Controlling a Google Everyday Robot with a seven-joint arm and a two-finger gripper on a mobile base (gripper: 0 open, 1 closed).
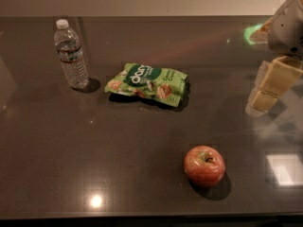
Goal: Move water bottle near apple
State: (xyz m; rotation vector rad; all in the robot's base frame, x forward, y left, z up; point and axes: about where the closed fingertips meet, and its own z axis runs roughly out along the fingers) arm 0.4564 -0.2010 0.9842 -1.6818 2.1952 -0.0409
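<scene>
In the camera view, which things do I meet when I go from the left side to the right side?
water bottle → green snack bag → apple → claw, which hangs over the right end of the table, far from the water bottle.

Gripper point(268, 90) sits far right, upper body cut off by the frame edge; snack bag point(147, 84) to its left, small print unreadable.
</scene>
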